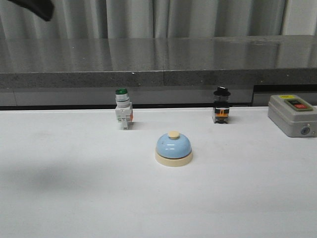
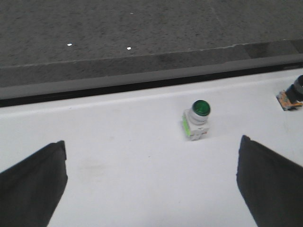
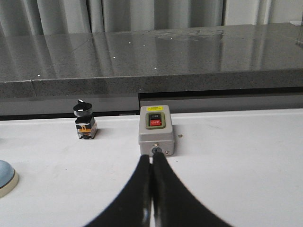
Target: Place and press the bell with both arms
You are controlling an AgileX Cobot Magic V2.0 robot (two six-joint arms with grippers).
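Note:
The light-blue bell (image 1: 174,148) with cream base and cream button stands on the white table (image 1: 74,198), near the middle. Its edge shows at the side of the right wrist view (image 3: 5,177). My left gripper (image 2: 151,182) is open and empty, its fingers (image 2: 31,184) wide apart above the table, short of the green-capped switch; only a dark piece of that arm (image 1: 34,7) shows at the top left of the front view. My right gripper (image 3: 151,158) is shut and empty, its tips pointing at the grey switch box. The right arm is out of the front view.
A green-capped white switch (image 1: 123,109) stands back left, also in the left wrist view (image 2: 197,119). A black-capped switch (image 1: 221,105) stands back right. A grey box with red and green buttons (image 1: 292,115) sits at the far right. A dark stone ledge (image 1: 158,64) runs behind.

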